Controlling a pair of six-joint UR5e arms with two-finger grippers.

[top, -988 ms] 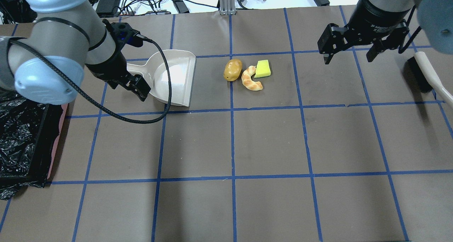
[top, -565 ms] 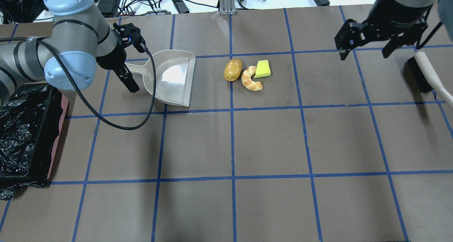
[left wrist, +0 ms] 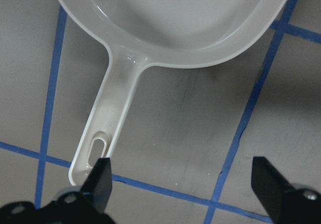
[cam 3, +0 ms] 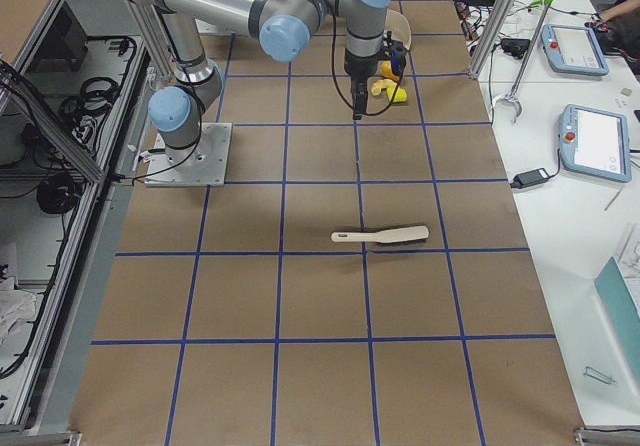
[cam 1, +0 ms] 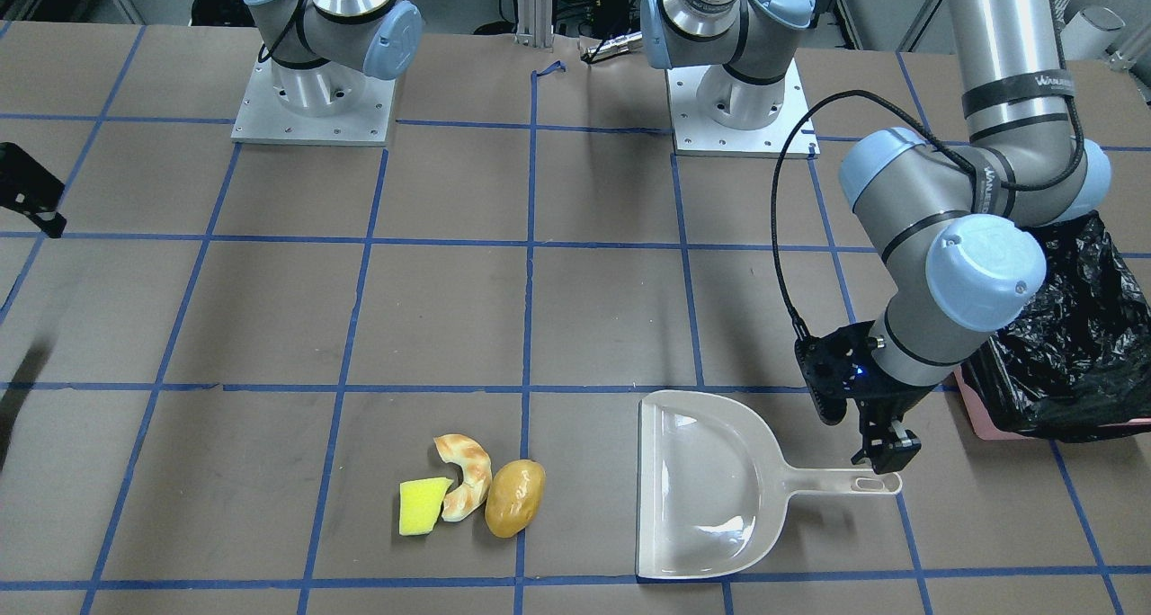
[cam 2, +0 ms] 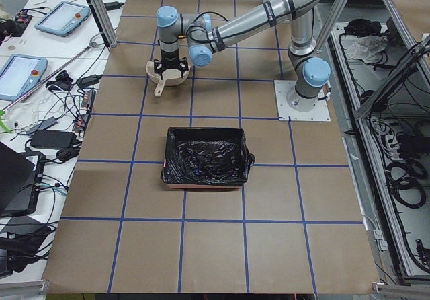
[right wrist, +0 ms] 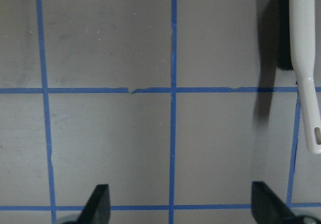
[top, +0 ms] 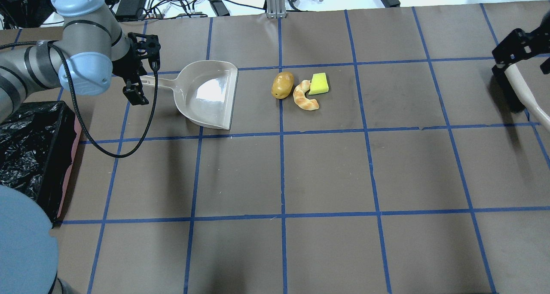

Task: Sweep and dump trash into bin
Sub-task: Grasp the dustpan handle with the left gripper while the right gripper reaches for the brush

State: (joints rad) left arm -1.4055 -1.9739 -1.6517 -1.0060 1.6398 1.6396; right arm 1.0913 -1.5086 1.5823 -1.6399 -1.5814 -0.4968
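The trash lies together on the table: a potato-like lump [top: 282,85], a croissant-like bread [top: 304,95] and a yellow sponge piece [top: 319,84]. It also shows in the front view [cam 1: 515,497]. The bin [top: 71,156], pink with a black bag, stands at the table's left edge. My left gripper [top: 139,90] is open above the handle end of an off-white dustpan [top: 210,94]. In the left wrist view [left wrist: 183,184] one finger [left wrist: 103,176] is beside the handle tip. My right gripper [top: 522,49] is open and empty at the far right, over bare table in its wrist view [right wrist: 183,204].
A brush [top: 522,92] with an off-white handle and black bristles lies at the right edge, just right of the right gripper; it shows in the right wrist view [right wrist: 306,68]. Cables and power bricks [top: 180,1] lie beyond the table's far edge.
My left gripper has turned and come lower above the end of the dustpan handle. My right gripper has moved right, toward the brush. Both stay open; the trash and dustpan have not moved.
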